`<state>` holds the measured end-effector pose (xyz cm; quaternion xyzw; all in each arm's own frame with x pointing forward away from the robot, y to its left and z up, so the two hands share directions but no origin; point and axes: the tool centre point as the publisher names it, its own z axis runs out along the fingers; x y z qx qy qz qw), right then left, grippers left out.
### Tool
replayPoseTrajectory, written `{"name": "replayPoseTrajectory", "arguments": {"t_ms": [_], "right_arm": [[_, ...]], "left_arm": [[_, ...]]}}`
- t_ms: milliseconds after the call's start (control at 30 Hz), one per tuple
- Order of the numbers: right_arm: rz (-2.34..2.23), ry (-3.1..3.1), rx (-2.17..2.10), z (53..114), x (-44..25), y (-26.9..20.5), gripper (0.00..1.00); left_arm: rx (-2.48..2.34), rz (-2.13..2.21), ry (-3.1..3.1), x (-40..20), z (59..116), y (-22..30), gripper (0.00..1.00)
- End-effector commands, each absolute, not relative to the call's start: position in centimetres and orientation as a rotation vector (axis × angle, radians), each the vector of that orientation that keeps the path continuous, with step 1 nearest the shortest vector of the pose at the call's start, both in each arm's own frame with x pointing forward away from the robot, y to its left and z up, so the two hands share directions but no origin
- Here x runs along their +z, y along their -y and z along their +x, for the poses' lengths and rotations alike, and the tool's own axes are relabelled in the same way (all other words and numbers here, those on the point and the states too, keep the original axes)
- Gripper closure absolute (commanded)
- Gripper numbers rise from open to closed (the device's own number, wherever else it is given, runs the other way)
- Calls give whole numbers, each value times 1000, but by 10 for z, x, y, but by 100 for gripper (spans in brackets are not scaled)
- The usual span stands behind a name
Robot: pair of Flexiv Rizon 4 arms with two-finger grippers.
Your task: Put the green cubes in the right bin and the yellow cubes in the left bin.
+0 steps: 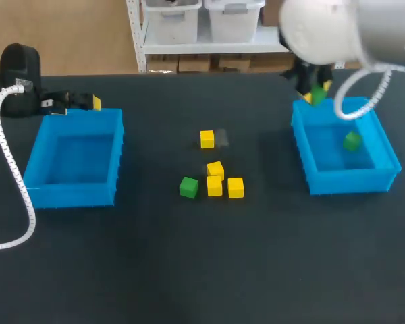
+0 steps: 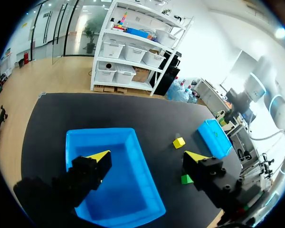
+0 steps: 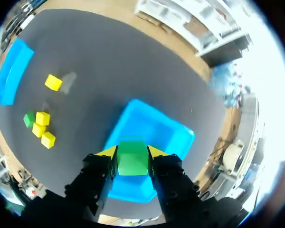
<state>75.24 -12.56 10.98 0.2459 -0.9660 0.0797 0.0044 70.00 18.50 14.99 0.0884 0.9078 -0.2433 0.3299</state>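
Note:
My right gripper [image 3: 132, 152] is shut on a green cube [image 3: 132, 161] and hangs above the far left corner of the right blue bin [image 1: 385, 152]. In the head view that held cube [image 1: 318, 96] shows just under the wrist. Another green cube [image 1: 352, 141] lies inside this bin. My left gripper [image 2: 148, 155] is open and holds nothing, above the far edge of the left blue bin [image 1: 37, 158], whose floor is bare. Mid-table lie one green cube [image 1: 188, 187] and several yellow cubes: one apart [image 1: 207, 139], three clustered [image 1: 215, 169].
A white cable [image 1: 13, 182] from my left arm loops over the table left of the left bin. A wide strip of dark table lies between each bin and the cube cluster.

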Motion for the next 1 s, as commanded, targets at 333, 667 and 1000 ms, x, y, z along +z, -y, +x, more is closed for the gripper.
{"name": "replayPoseTrajectory", "arguments": {"t_ms": [333,667,1000], "right_arm": [[655,3382,61,715,65,173,100],[758,3340,22,717,68,146,0],[1007,3305,54,728,106,93,0]], "left_arm": [[-636,231,-2374,150,700,-185,0],[-636,231,-2374,150,700,-185,0],[-636,231,-2374,150,700,-185,0]]}}
